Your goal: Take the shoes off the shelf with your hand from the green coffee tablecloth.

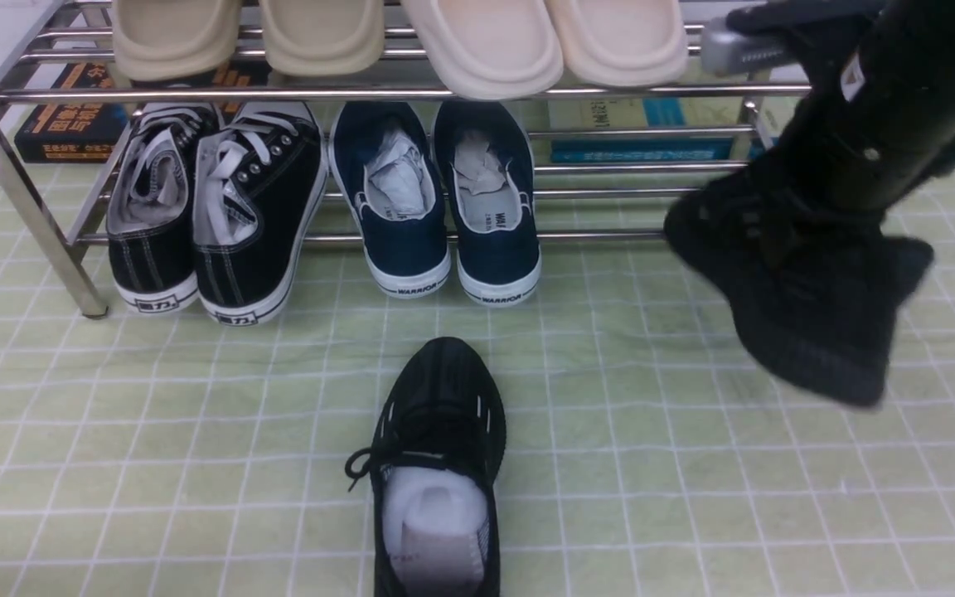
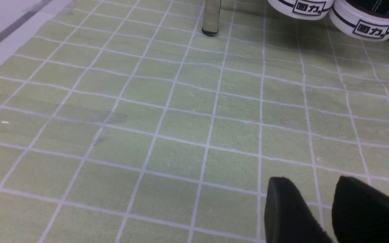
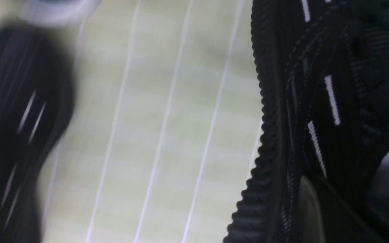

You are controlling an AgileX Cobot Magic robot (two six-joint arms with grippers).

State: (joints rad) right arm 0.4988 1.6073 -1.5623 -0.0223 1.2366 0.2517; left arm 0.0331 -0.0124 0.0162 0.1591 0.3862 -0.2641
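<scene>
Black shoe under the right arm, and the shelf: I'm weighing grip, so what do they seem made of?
Black shoe: looks like matte knit mesh fabric, going by the ribbed weave and woven-in white dashes; the ridged sole edge could be rubber or foam. Shelf: metal, probably chromed or polished steel, since its thin bars are shiny and mirror-like.

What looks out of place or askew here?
The black mesh pair is split: one sneaker lies flat on the green cloth, while its mate hangs tilted in mid-air under the right arm.
</scene>
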